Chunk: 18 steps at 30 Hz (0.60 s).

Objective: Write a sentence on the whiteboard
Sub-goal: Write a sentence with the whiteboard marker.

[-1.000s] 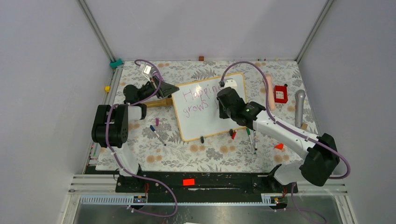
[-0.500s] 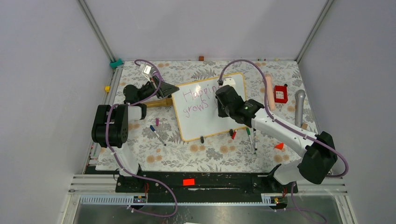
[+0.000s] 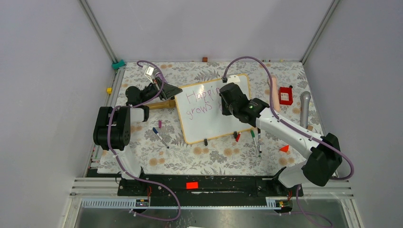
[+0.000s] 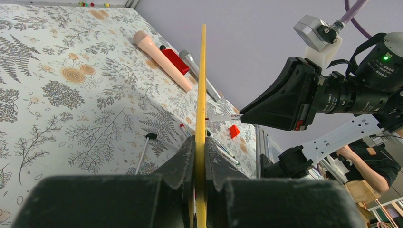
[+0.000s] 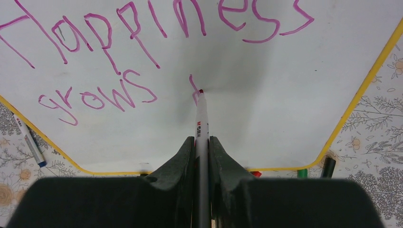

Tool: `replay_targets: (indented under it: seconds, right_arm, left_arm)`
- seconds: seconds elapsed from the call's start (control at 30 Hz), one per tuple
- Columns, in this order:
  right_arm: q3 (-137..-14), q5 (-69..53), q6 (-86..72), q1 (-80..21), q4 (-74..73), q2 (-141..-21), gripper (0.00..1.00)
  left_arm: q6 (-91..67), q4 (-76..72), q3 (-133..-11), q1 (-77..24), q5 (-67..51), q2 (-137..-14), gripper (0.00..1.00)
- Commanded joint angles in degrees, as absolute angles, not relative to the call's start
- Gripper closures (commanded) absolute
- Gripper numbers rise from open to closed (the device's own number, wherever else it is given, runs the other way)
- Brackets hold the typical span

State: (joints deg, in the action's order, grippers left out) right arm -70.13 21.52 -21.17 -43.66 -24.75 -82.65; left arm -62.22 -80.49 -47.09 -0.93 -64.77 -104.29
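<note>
Right end effector point(image 5: 200, 142) has crept toward the far edge of the whiteboard point(image 3: 209, 124) over the last second, so the pen is on an upward stroke. Left side hasn't budged.

Near to far:
- Right end effector clamped tight on a white marker point(image 5: 201, 118), tip touching the board just right of "grows". A short vertical pink stroke sits at the tip, likely the start of the next word.
- The sentence point(image 5: 142, 52) so far: "Happiness" on the top line, "grows" below it. Judging by that, the second line isn't finished.
- Left end effector point(image 4: 200, 164) clamped on the board's yellow rim at its left edge, holding it tilted up off the bench point(image 3: 209, 154).
- Board sits mid-bench toward the far edge; loose markers lie along its near edge.

Grip looks steady on both sides.
</note>
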Motion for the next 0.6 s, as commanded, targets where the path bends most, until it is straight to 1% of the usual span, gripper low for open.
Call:
replay_targets:
  seconds: [0.0,0.4,0.57]
  right_arm:
    - [-69.49,25.01,-20.59,-42.04,-22.75,-81.74,1.00]
    - [-64.37,22.21,-23.38,-42.03,-23.79,-80.36,1.00]
    - [-64.49,22.92,-22.82,-42.03,-23.95,-79.76,1.00]
  left_arm:
    - [-61.17,-84.20,-47.07,-1.67,-67.85,-102.93,1.00]
    - [-61.28,-84.17,-47.11,-1.67,-67.95,-102.74,1.00]
    - [-61.26,-84.19,-47.28,-1.67,-67.85,-102.82,1.00]
